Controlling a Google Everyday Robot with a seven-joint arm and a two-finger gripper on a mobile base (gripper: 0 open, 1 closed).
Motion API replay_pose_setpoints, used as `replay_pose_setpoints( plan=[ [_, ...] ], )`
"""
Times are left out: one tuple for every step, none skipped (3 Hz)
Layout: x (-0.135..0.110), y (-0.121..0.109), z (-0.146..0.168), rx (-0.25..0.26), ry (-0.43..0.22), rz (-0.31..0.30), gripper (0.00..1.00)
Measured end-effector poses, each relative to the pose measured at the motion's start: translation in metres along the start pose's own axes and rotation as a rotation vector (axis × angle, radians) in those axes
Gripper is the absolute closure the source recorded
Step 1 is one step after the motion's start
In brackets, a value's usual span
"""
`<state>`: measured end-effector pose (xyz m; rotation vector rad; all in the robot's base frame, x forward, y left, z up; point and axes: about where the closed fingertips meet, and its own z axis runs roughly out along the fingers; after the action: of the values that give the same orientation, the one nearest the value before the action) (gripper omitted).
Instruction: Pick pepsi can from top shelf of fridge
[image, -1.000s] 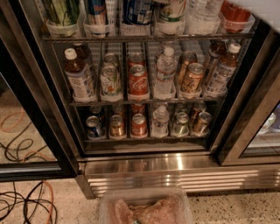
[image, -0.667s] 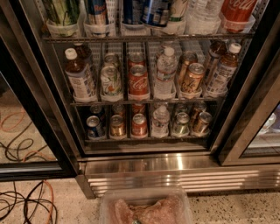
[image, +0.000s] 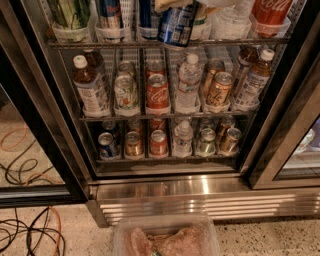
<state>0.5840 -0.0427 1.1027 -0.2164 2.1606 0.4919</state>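
The pepsi can (image: 178, 24) is dark blue with white lettering. It hangs tilted at the top of the camera view, and its bottom overlaps the front rail of the top shelf (image: 90, 44). My gripper (image: 176, 5) is cut off by the top edge; its pale fingers are shut on the can's upper part. The top shelf is a dark wire rack with translucent white cup holders (image: 71, 33). It belongs to the fridge (image: 210, 196), which stands open before me with black door frames and a ribbed steel base.
A slim blue-and-silver can (image: 109, 12) and a red cola can (image: 270, 14) flank the pepsi can on the top shelf. Lower racks hold bottles and cans, including a red cola can (image: 157, 91). A clear plastic tub (image: 165, 236) and cables (image: 25, 231) lie on the floor.
The pepsi can stood upright in the top shelf's row; now it is tilted, lower and forward over the shelf rail, with my gripper on it.
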Motion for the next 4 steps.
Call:
replay_pose_setpoints(
  plan=[
    [0.035,0.012,-0.006,-0.029,0.07,0.062,1.0],
    [0.07,0.029,-0.013,-0.099,0.165,0.129,1.0],
    [0.072,0.034,-0.015,-0.117,0.17,0.143,1.0],
    [0.087,0.045,-0.021,-0.149,0.212,0.164,1.0]
  ],
)
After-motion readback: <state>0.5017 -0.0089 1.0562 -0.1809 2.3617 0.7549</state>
